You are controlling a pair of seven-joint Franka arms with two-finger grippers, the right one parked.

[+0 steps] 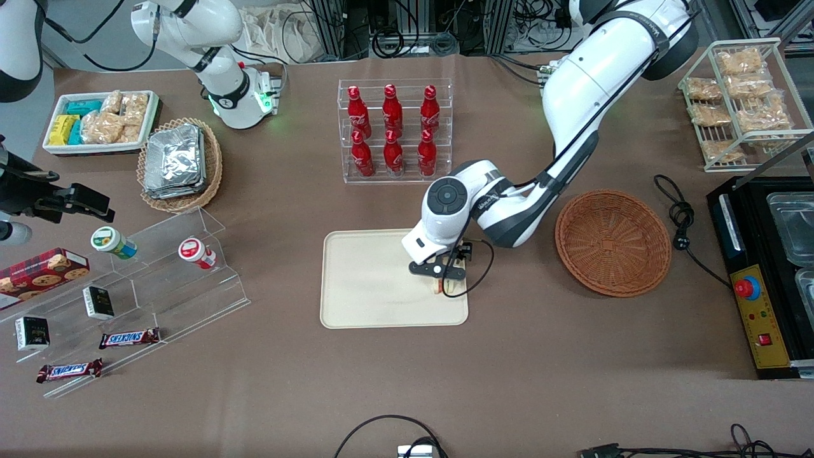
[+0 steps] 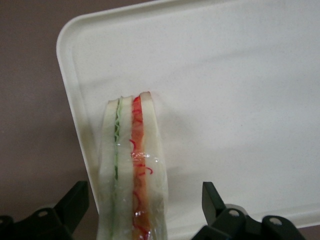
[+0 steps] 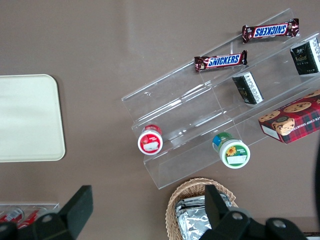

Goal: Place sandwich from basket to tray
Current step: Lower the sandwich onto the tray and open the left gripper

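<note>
The flat cream-beige rectangular tray [image 1: 369,280] lies beside the round reddish-brown wicker basket [image 1: 613,242]. Over the tray's corner nearest the basket hangs the left arm's black gripper [image 1: 445,277], fingers [image 2: 74,202] spread apart. The small triangular white-bread sandwich [image 2: 134,165] stands on edge between them, untouched — its lower end is cut off.

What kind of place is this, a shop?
Probably a robot lab set up like a snack shop: cola bottles in a rack, chocolate bars on clear shelves. The tool is open around the sandwich on the tray.
</note>
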